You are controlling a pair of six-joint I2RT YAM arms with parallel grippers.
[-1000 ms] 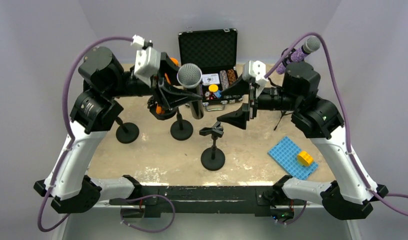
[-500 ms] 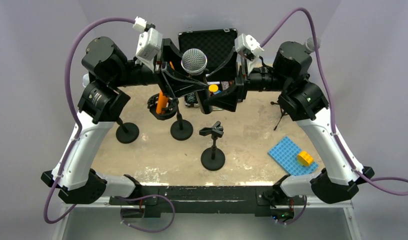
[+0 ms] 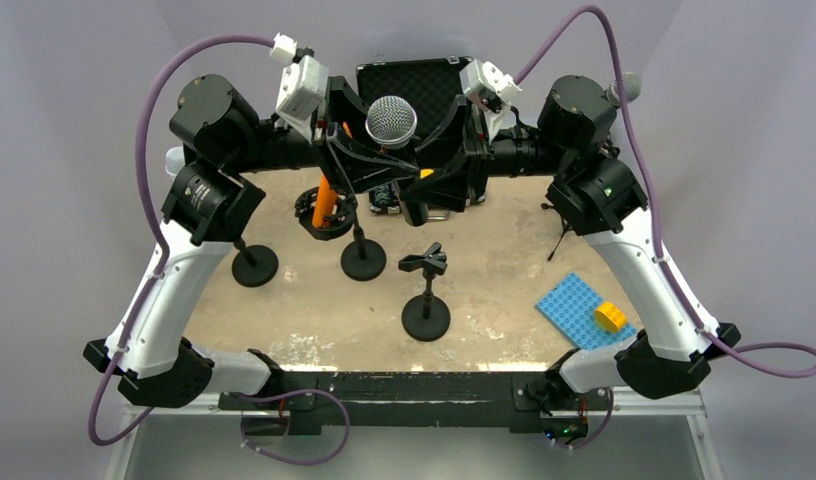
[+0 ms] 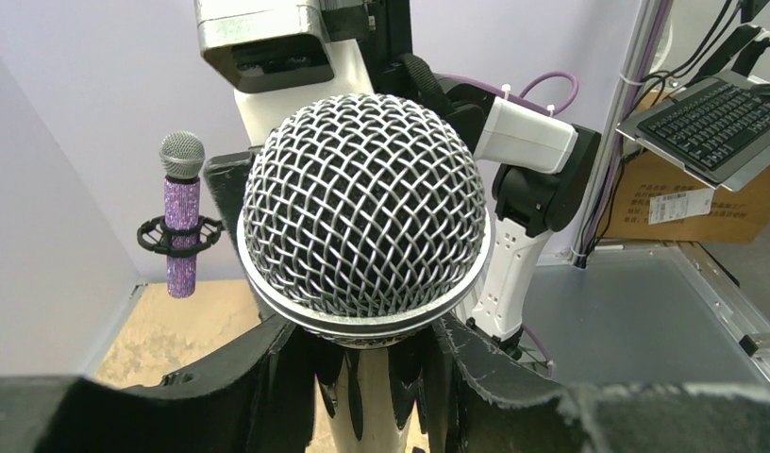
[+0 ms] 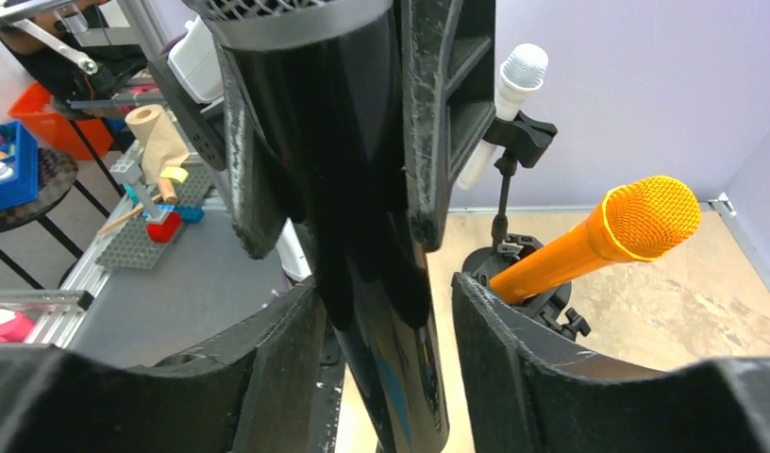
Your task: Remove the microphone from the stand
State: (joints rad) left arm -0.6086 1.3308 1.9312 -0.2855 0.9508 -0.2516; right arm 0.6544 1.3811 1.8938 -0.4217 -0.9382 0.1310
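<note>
The microphone [image 3: 391, 120], with a silver mesh head and a black body, is held upright in the air, clear of the stands. My left gripper [image 3: 376, 168] is shut on its neck just under the head [image 4: 362, 208]; its fingers [image 4: 268, 377] press on both sides. My right gripper [image 3: 426, 192] is open and straddles the lower black body [image 5: 376, 283], with a gap on each side of its fingers [image 5: 513, 368]. An empty stand with a clip [image 3: 425, 265] stands on the table below.
An orange microphone [image 3: 327, 200] leans in a holder at the back left and also shows in the right wrist view [image 5: 598, 241]. Two more round stand bases [image 3: 254, 266] [image 3: 363, 262] sit nearby. A black case [image 3: 414, 85] is behind. A blue baseplate [image 3: 574, 300] with a yellow brick [image 3: 611, 316] lies right.
My left gripper has lifted the microphone a little higher and further back. My right gripper has swung left and up until its open jaws stand around the microphone's body.
</note>
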